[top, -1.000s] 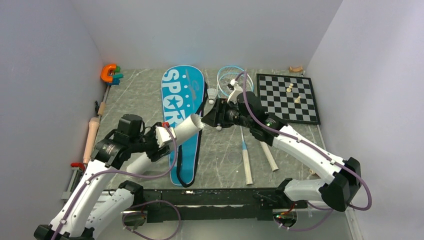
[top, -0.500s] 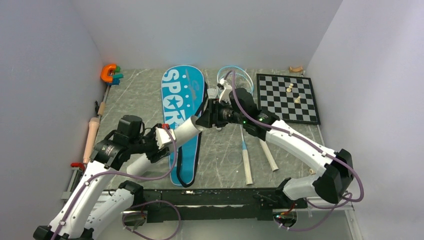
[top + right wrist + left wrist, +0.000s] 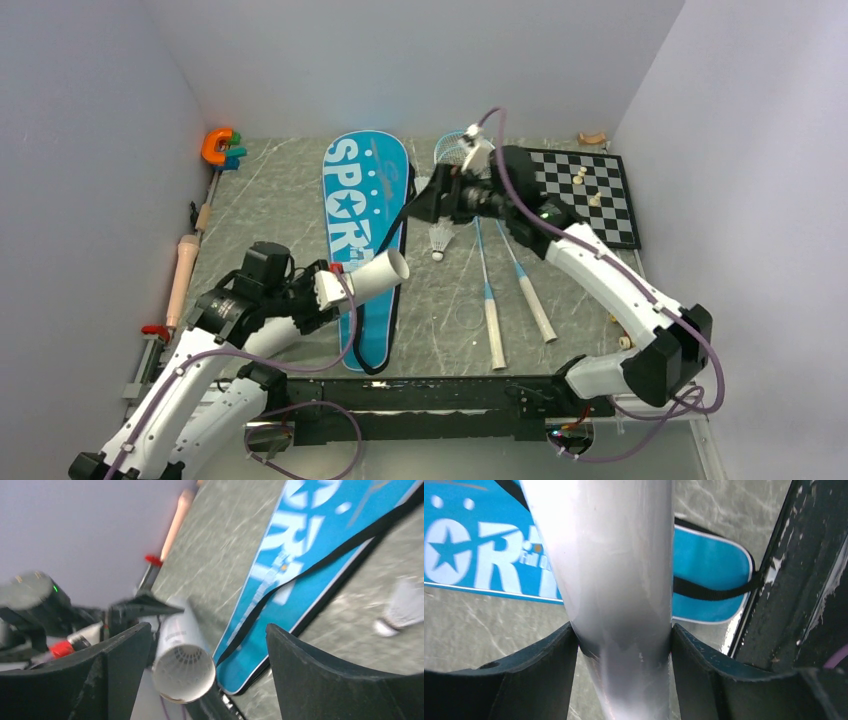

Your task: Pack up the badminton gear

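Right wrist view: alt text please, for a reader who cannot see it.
Two black fingers, spread wide, frame a white tube whose open mouth faces the camera with a shuttlecock inside. Behind it the blue racket bag and a second shuttlecock lie on the grey table.

Soft even light, blurry wrist views

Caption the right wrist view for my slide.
Open right fingers frame the white tube, a shuttlecock inside it; blue bag and a loose shuttlecock lie on the table.
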You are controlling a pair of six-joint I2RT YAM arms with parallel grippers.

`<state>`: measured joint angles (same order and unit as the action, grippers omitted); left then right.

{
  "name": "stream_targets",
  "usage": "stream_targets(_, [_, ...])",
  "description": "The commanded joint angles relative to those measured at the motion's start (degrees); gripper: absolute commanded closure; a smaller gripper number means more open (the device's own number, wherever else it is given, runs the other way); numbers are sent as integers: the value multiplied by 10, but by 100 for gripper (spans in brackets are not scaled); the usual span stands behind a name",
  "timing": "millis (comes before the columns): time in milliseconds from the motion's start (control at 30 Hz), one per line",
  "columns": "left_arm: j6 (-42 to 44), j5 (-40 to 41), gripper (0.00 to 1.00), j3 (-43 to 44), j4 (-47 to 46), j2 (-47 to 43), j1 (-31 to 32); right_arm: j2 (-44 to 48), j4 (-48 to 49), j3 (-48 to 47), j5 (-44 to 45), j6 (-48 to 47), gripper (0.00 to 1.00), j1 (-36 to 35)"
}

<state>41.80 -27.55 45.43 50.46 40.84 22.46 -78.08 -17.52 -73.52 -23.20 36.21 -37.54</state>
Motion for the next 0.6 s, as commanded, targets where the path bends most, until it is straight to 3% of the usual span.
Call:
stream_targets(0, [36,12,45,-33,4,-10,3,35,19,-6,-26,6,8,96])
stream_targets(267, [38,16,44,-37,5,-13,4,-108,-38,-5,118,3,9,181])
stream_targets(567, [53,32,44,-39,21,-40,6,-332,-53,-105,125,41,20,207])
